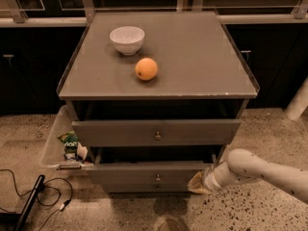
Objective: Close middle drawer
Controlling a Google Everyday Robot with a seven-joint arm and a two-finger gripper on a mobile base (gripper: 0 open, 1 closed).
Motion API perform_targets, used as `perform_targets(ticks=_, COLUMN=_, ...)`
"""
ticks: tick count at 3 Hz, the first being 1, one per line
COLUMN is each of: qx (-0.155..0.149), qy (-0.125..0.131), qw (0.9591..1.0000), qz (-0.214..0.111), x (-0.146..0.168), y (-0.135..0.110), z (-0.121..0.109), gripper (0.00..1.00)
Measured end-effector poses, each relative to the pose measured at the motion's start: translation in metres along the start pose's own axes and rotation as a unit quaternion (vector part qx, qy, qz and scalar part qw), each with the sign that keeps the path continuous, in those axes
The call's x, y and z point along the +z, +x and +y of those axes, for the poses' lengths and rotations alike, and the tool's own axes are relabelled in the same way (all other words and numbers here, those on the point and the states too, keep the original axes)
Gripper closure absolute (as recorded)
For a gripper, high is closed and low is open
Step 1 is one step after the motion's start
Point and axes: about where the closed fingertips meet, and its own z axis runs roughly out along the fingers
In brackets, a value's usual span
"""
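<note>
The middle drawer (144, 173) is the lower visible grey drawer with a small brass knob (157, 178). It stands out only slightly from the cabinet, with a dark gap above its front. The upper grey drawer (154, 131) sits above it and is pulled out a little. My gripper (201, 183) comes in from the lower right on a white arm (260, 170). Its tip is pressed against the right end of the middle drawer's front.
A white bowl (127, 39) and an orange (146, 69) sit on the cabinet top (192, 57). A clear bin (57, 143) with packets stands at the cabinet's left. Black cables (33, 191) lie on the speckled floor at the lower left.
</note>
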Motion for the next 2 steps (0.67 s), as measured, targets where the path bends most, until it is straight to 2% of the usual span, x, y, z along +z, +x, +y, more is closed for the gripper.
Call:
perform_targets(ticks=1, qx=0.000, qy=0.000, qw=1.0000, qz=0.000, x=0.000, y=0.000, z=0.000, gripper=0.39)
perform_targets(ticks=2, qx=-0.005, qy=0.005, qw=1.0000, qz=0.000, x=0.002, y=-0.001, z=-0.023, gripper=0.16)
